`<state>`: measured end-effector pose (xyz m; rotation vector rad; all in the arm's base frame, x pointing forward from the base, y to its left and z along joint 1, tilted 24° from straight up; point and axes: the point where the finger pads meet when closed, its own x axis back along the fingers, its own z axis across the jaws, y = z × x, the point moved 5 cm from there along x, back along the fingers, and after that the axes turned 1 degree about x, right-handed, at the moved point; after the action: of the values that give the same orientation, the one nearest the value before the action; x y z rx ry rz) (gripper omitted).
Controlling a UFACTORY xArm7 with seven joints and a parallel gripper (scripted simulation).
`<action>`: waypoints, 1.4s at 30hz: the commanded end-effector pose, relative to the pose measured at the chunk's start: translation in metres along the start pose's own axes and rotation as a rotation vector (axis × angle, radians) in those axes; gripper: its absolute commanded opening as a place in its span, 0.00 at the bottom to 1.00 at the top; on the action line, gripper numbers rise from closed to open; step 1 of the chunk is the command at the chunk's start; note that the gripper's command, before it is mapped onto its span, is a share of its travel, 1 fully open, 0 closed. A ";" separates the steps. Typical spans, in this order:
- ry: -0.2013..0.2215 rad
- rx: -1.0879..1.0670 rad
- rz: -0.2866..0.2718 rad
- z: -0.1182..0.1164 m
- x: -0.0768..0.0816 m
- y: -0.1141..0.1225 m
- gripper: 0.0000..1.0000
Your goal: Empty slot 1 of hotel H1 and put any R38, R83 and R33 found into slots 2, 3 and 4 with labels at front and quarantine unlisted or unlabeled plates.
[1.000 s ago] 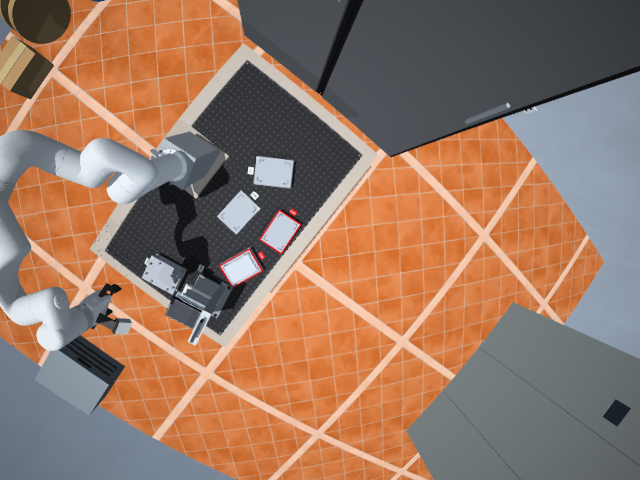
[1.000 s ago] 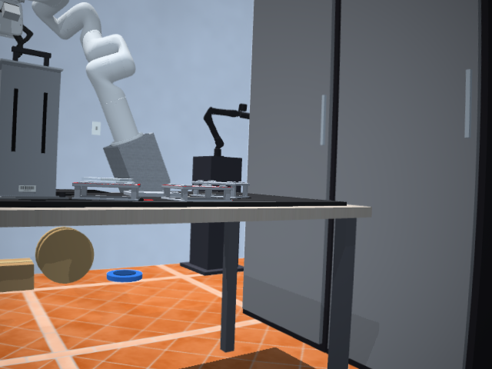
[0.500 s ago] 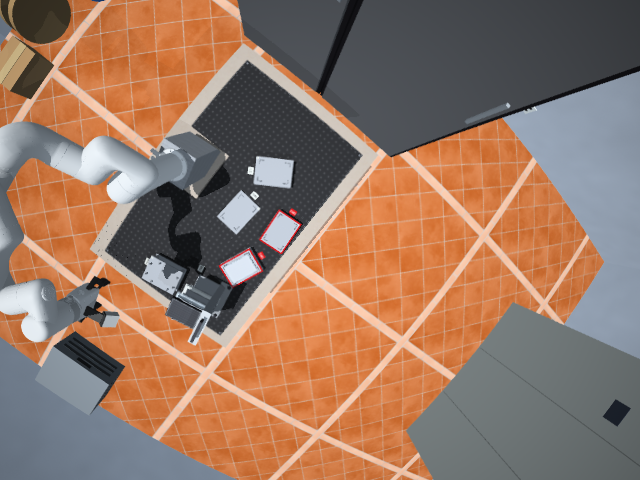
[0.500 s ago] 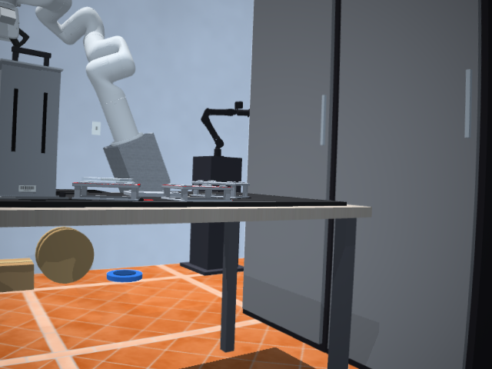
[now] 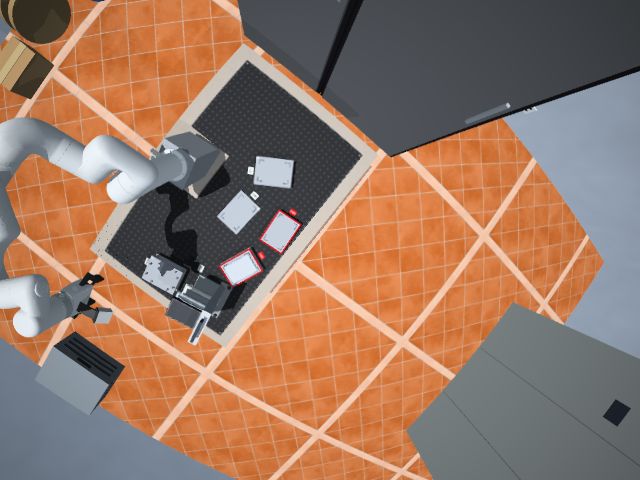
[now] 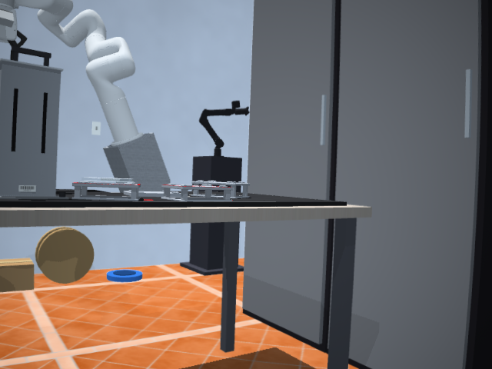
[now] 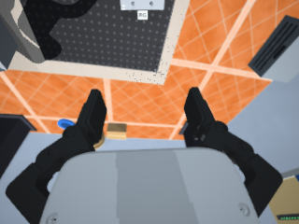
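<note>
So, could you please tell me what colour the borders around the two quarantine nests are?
Red, on both nests; the top view shows it best.

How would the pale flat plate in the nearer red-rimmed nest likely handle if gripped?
The pale flat rectangular plate looks rigid and thin, so probably light. Its straight edges suit the open end effector. It lies flat, so rolling seems unlikely.

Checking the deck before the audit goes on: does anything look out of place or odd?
Yes: the gripper hangs open and holds nothing, out past the table's edge over the tiled floor, away from the plate hotel and nests.
</note>
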<state>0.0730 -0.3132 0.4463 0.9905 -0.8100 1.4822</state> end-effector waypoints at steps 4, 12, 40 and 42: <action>0.004 -0.001 0.001 0.001 -0.005 0.000 1.00; 0.004 -0.001 0.001 0.001 -0.015 0.000 1.00; 0.004 -0.001 0.001 0.001 -0.059 0.000 1.00; 0.004 -0.001 0.001 0.001 -0.062 0.000 1.00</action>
<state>0.0740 -0.3362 0.3953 0.9904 -0.8105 1.4822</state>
